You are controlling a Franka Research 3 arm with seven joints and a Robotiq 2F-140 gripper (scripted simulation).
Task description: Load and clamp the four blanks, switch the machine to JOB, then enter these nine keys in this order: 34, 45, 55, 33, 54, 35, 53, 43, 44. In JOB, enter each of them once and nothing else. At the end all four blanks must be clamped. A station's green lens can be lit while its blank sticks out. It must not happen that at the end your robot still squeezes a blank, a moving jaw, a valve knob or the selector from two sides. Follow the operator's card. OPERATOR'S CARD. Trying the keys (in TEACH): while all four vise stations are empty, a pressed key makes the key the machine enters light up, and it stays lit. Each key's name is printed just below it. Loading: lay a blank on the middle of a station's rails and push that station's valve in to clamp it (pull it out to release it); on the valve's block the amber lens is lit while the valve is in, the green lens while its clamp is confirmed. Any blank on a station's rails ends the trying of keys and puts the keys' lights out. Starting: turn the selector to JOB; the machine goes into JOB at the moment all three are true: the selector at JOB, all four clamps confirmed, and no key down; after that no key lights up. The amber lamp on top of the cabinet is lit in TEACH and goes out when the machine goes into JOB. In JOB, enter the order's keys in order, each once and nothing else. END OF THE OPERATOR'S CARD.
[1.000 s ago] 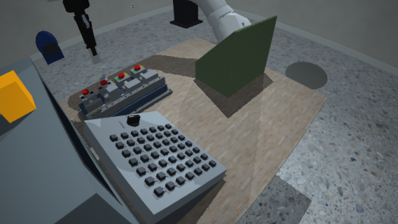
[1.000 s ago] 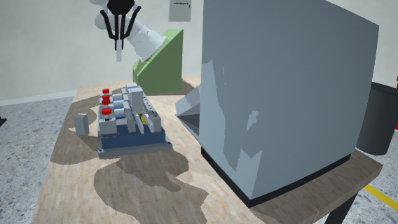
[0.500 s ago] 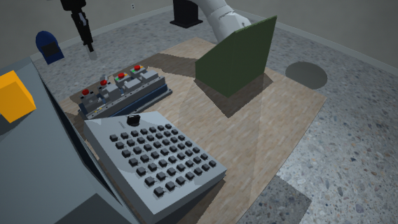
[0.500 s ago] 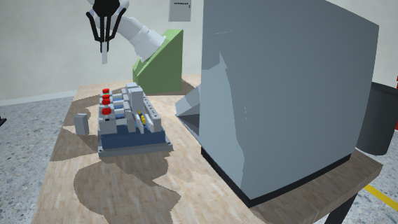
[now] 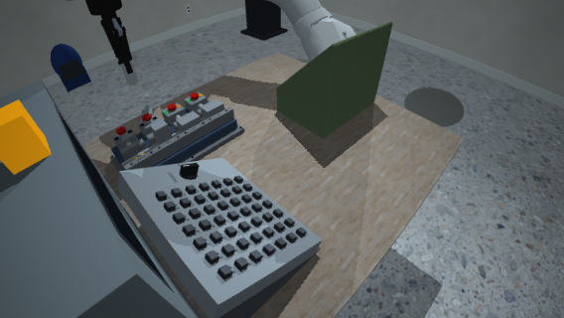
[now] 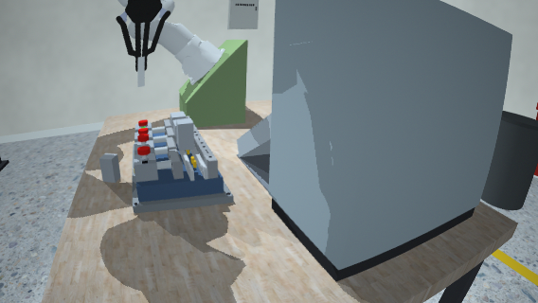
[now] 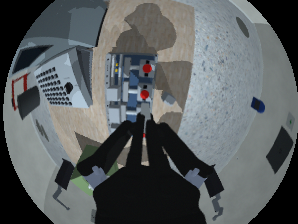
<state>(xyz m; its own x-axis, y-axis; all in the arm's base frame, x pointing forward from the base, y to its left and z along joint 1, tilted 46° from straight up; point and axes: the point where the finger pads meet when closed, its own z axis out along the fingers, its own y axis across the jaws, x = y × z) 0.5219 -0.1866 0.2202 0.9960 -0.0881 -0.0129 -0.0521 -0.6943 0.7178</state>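
My gripper [image 5: 130,76] [image 6: 140,76] [image 7: 144,108] is shut and empty. It hangs high above the table, over the valve side of the vise fixture [image 5: 199,141] [image 6: 180,187] [image 7: 115,90]. The fixture has four stations in a row, each with a red valve [image 5: 146,117] [image 6: 143,150]. Light grey blanks [image 5: 188,118] [image 5: 214,105] lie on the far stations. One loose blank [image 6: 110,168] stands on the table beside the fixture. The keypad [image 5: 278,270] [image 7: 56,83] with dark keys lies in front, its black selector knob [image 5: 189,170] at the top edge.
The grey cabinet [image 5: 45,238] [image 6: 379,118] stands by the keypad, with an orange lamp [image 5: 20,134] on top. A green wedge-shaped screen [image 5: 333,89] [image 6: 218,95] stands at the back of the wooden table [image 5: 397,164] [image 6: 166,265].
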